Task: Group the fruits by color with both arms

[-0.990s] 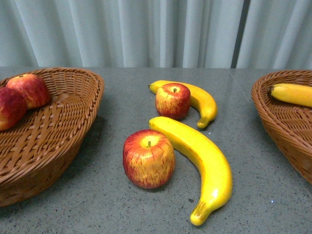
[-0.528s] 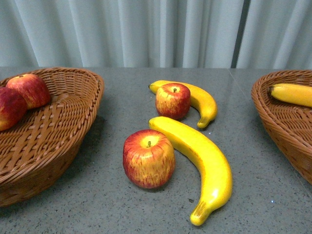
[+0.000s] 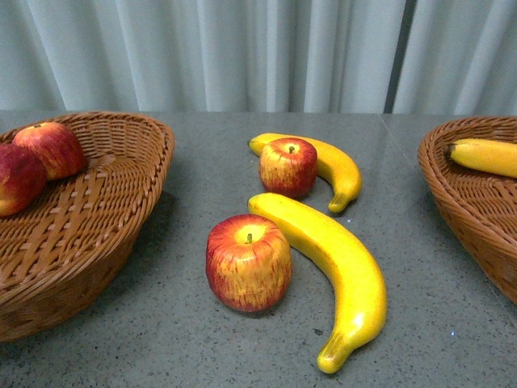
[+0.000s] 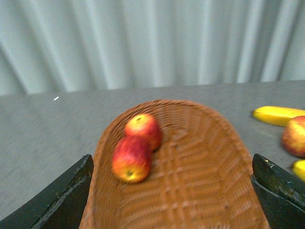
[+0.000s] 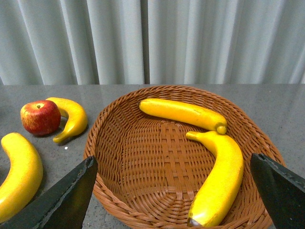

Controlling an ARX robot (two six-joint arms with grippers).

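Two red apples, one near [image 3: 248, 262] and one far [image 3: 287, 166], lie on the table between the baskets. A long banana [image 3: 331, 271] lies beside the near apple and a smaller banana [image 3: 327, 166] curls behind the far one. My left gripper [image 4: 171, 200] hangs open over the left basket [image 4: 238, 143], which holds two apples [image 4: 143, 130] [image 4: 131, 160]. My right gripper [image 5: 174, 195] hangs open over the right basket [image 5: 109, 143], where two bananas [image 5: 181, 112] [image 5: 220, 176] lie. Neither arm shows in the front view.
The left wicker basket [image 3: 97, 210] and the right wicker basket [image 3: 477, 202] flank the loose fruit on the grey table [image 3: 202, 347]. A pale curtain [image 3: 242, 48] closes off the back.
No fruit has moved. The whole front view has slid very slightly to the right.
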